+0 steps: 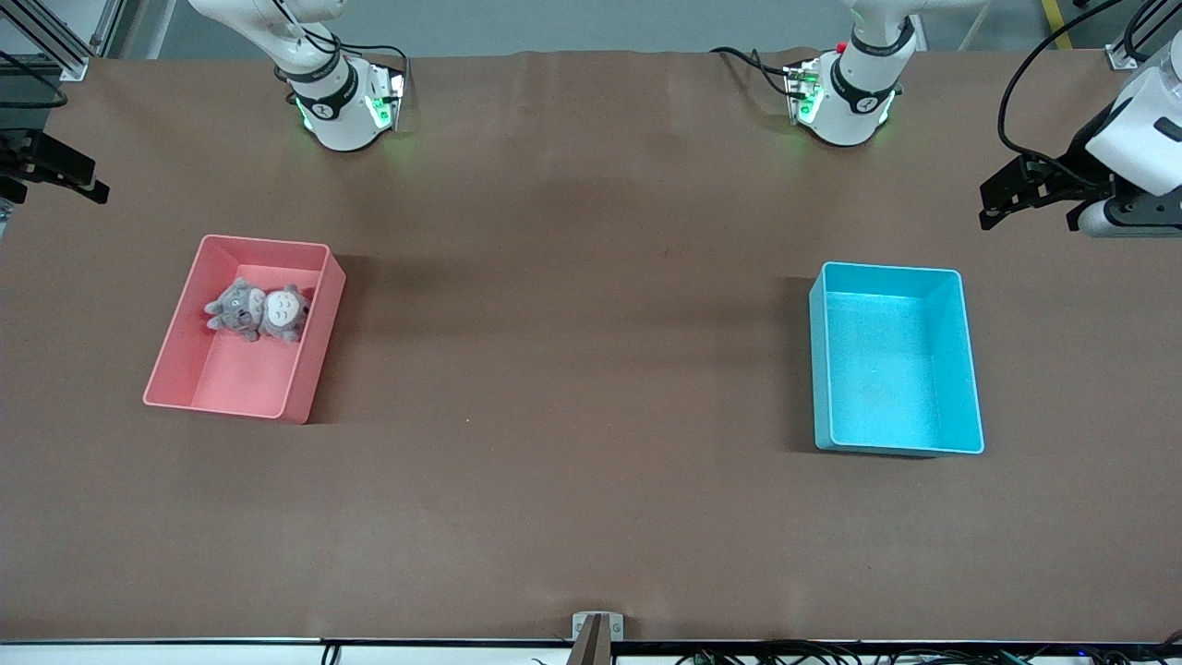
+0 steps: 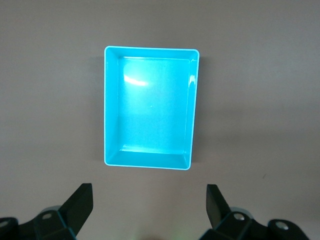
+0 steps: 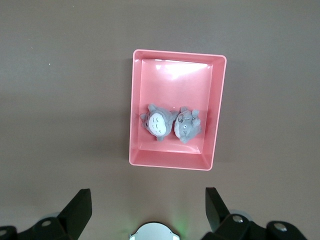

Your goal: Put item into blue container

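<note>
Trouble is most likely at the pick: seen from the front, two grey plush toys [image 1: 259, 311] lie touching in the pink bin [image 1: 175, 369], well apart from the empty blue container [image 1: 970, 369] at the left arm's end of the counter [image 1: 572, 369]. Through the left wrist, the left gripper [image 2: 149, 202] is held wide and empty near the container, waiting. Through the right wrist, the right gripper [image 3: 148, 205] is spread wide near the pink bin; both toys could be pinched together, or the wall struck.
</note>
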